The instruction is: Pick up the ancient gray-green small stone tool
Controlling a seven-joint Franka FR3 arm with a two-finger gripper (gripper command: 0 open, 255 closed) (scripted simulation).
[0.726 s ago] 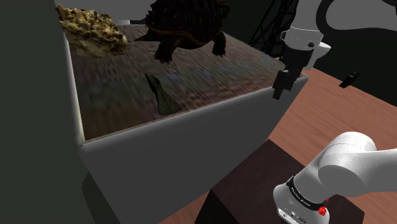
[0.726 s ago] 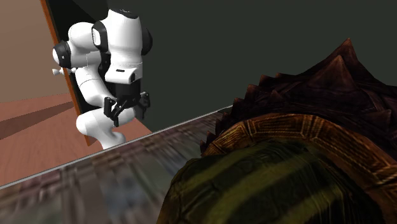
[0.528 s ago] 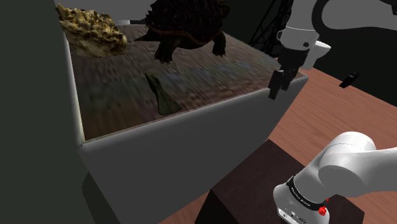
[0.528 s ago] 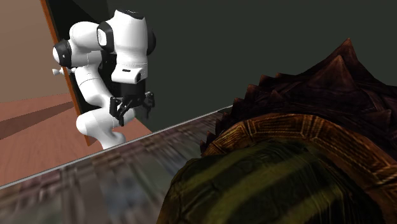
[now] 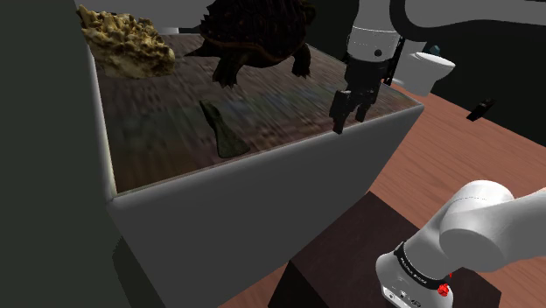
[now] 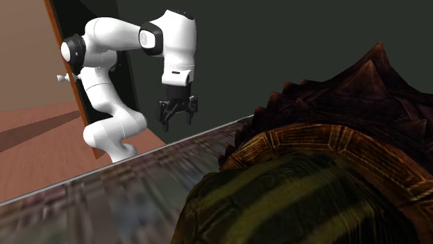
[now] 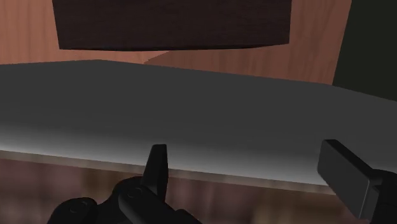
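Grey-sided counter (image 5: 262,192), streaky brown top: stone tool (image 5: 221,129) mid, turtle (image 5: 258,33) + tan rock (image 5: 127,39) at far edge.

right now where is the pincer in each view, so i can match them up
Shoulder view: the pincer hangs open right of centre, above the table edge near its right corner.
Second exterior view: pincer left of centre, just above the far table edge.
Wrist view: pincer, its fingers apart.
Shared landmark: that pale table edge.
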